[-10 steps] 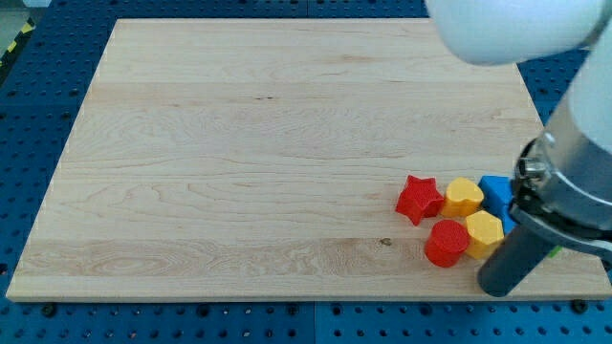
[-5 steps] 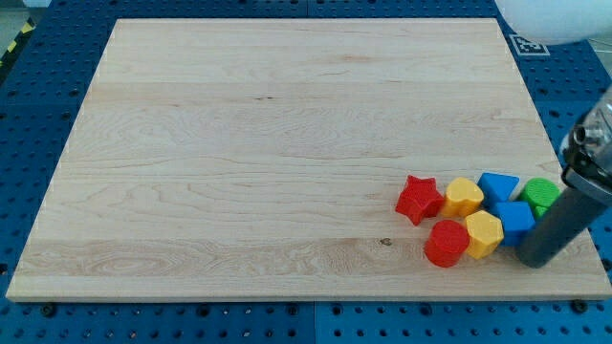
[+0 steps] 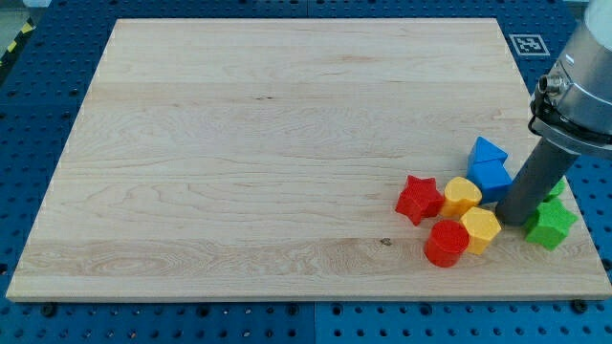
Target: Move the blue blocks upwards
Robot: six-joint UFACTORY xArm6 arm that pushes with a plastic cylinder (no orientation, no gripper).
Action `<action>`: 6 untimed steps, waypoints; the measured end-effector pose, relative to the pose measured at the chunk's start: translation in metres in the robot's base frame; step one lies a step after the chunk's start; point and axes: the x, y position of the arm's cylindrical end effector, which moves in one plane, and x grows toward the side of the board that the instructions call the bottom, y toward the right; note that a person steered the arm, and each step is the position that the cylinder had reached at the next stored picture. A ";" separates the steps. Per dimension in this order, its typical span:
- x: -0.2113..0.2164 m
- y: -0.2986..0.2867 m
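My tip (image 3: 517,221) rested on the tabletop (image 3: 239,153) at the view's lower right. My tool was a plain dark rod with nothing to spread or pinch, and it held nothing. The two blue blocks lay just to the view's left of my tip and a little above it. The blue block (image 3: 493,179) nearer the tip seemed to touch the rod's side, and the blue triangular block (image 3: 485,151) sat against it on its upper side. A green star-shaped block (image 3: 550,223) lay just to the right of my tip. To the left were a yellow heart-shaped block (image 3: 462,195), a yellow hexagonal block (image 3: 480,229), a red round block (image 3: 446,243) and a red star block (image 3: 420,199), clustered together.
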 end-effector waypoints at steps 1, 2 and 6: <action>-0.001 0.000; -0.002 0.001; -0.045 -0.019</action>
